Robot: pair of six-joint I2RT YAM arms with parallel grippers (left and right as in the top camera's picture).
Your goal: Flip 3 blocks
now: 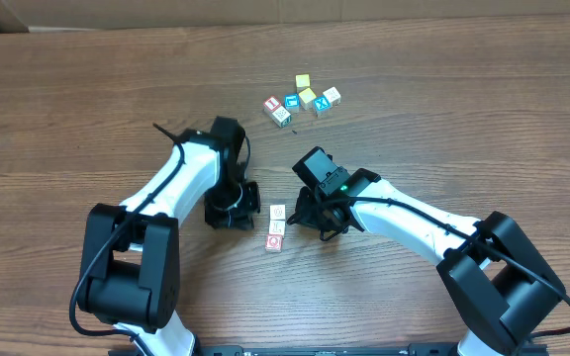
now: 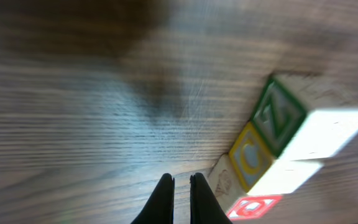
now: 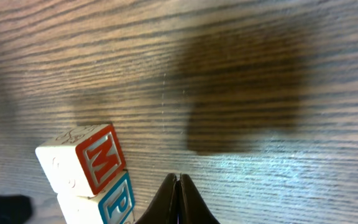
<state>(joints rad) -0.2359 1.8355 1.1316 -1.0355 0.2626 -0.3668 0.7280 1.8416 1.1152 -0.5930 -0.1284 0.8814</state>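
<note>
Three small wooden blocks lie touching in a short row between my grippers: a pale-topped one (image 1: 277, 212), a middle one (image 1: 276, 226) and one with a red ring on top (image 1: 274, 241). The left wrist view shows their side faces: a green Z (image 2: 278, 115), a yellow C (image 2: 252, 158), and the red ring face (image 2: 253, 205). The right wrist view shows a red M face (image 3: 101, 158) and a teal P face (image 3: 117, 199). My left gripper (image 1: 247, 206) (image 2: 180, 182) is shut and empty, just left of the row. My right gripper (image 1: 300, 216) (image 3: 178, 182) is shut and empty, just right of it.
A cluster of several other cubes sits at the back: a red-lettered one (image 1: 273, 104), two yellow-faced ones (image 1: 303, 82) (image 1: 308, 97), and one with a blue X (image 1: 322, 106). Bare wooden table (image 1: 443, 119) surrounds both arms.
</note>
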